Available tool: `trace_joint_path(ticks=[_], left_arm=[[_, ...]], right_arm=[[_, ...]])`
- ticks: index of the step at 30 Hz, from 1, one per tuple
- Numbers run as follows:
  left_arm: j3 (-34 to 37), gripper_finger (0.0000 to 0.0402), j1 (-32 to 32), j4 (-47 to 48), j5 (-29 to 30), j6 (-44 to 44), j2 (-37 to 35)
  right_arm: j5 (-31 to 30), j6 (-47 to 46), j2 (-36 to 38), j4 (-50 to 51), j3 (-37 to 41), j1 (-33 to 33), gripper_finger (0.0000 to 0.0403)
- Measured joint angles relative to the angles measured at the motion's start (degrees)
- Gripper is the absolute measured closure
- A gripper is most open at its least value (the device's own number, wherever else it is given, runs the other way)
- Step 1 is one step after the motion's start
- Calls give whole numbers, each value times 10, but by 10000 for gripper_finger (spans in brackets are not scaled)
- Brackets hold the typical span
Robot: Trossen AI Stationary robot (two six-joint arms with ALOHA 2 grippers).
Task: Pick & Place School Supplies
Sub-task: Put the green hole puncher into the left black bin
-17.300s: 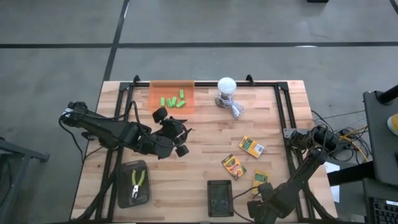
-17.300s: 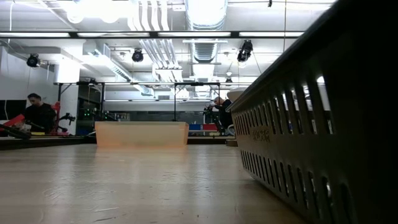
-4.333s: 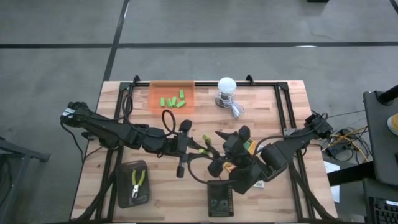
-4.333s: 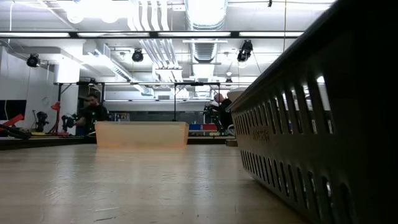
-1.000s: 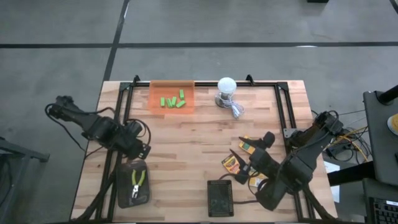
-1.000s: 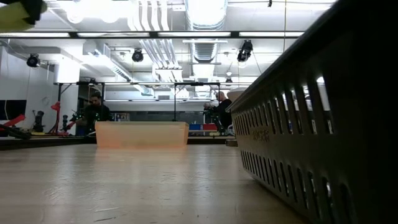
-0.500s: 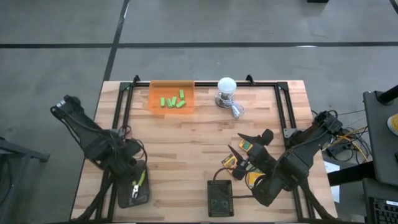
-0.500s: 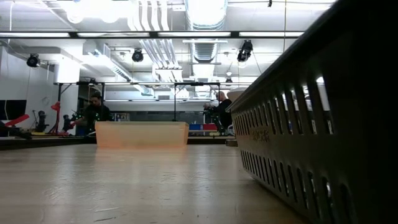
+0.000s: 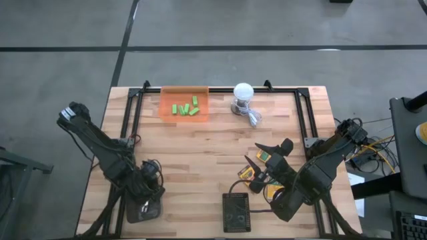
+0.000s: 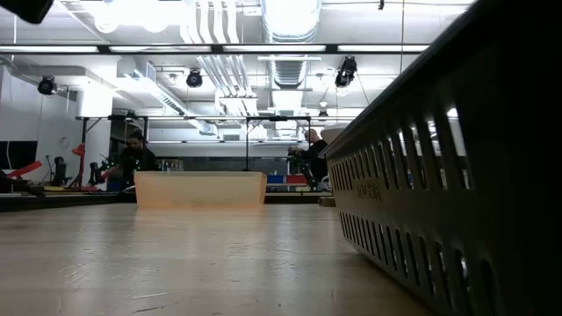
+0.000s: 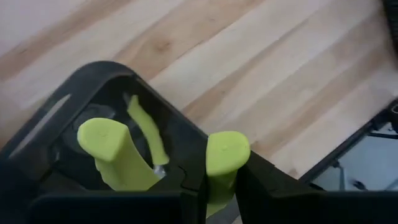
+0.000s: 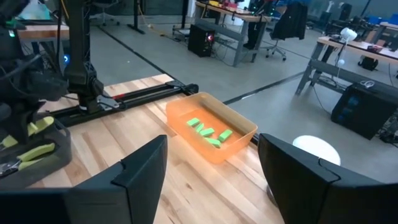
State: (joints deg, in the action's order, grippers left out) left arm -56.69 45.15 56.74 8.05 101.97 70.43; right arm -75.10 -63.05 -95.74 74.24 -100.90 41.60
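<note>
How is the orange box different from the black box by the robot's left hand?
The orange bin is see-through; the black tray is dark and solid. The orange bin holds small green blocks; the black tray holds green-handled pliers. No hand is over the orange bin; the left hand, shut on another pair of pliers, hangs over the black tray. Both sit on the table.

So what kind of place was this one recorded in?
Most likely a robotics lab or workshop. The low view shows exposed ceiling ducts and a person at a bench, the right wrist view shows desks with office chairs, and bare concrete floor surrounds the wooden table.
</note>
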Motion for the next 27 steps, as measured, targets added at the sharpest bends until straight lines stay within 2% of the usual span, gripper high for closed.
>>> trace_joint_path(ticks=[6, 18, 27], left_arm=[[17, 344, 0, 22, -36, 18, -1], [38, 344, 1, 27, -63, 35, -2], [102, 344, 1, -61, -76, 38, -2]], right_arm=[[1, 0, 0, 0, 0, 0, 157], [1, 5, 0, 1, 0, 0, 158], [1, 5, 0, 1, 0, 0, 162]])
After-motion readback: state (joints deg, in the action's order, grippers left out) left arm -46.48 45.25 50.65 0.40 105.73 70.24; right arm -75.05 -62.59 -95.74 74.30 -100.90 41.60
